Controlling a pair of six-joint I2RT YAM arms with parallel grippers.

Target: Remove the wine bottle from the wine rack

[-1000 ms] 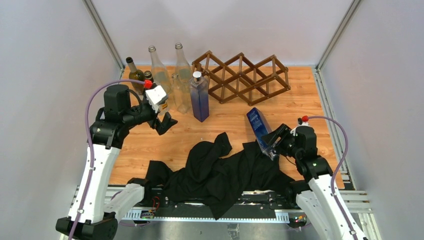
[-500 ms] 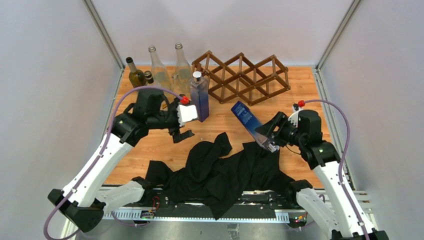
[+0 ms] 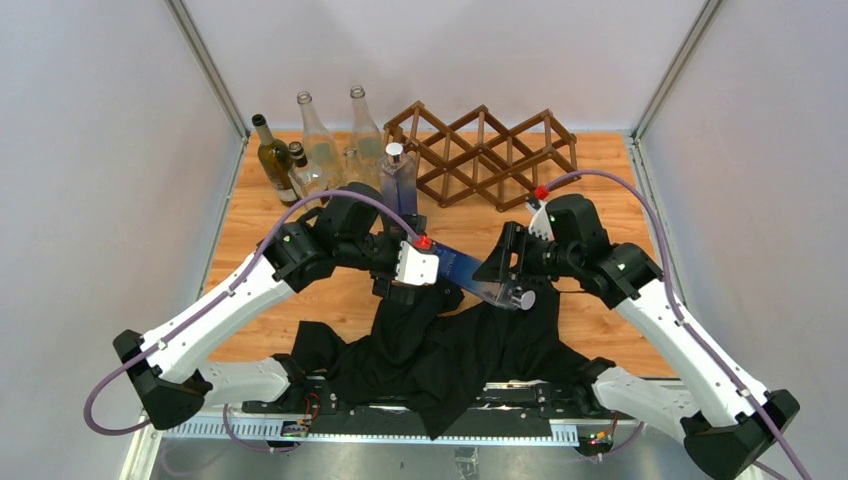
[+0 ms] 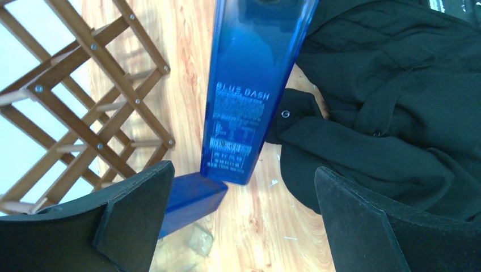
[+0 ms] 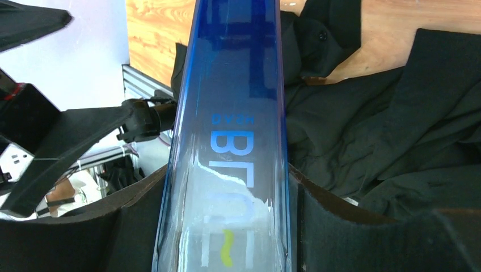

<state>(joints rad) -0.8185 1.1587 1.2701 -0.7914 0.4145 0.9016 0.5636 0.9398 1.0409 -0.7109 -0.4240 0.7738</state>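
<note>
The wine rack, a dark brown lattice, stands at the back of the table with no bottle in it; it also shows in the left wrist view. My right gripper is shut on a square blue bottle and holds it tilted above the table, base pointing left. In the right wrist view the bottle fills the gap of that gripper. My left gripper is open and empty at the bottle's base. In the left wrist view the bottle lies just ahead of the wide jaws.
A second blue square bottle stands upright left of the rack. Several glass bottles stand at the back left. A crumpled black cloth covers the near middle of the wooden table, under both grippers.
Both arms have swung in to the table's middle. The right gripper carried the blue bottle left and tipped it flatter. The left gripper moved right, from the back-left bottles to its base.
</note>
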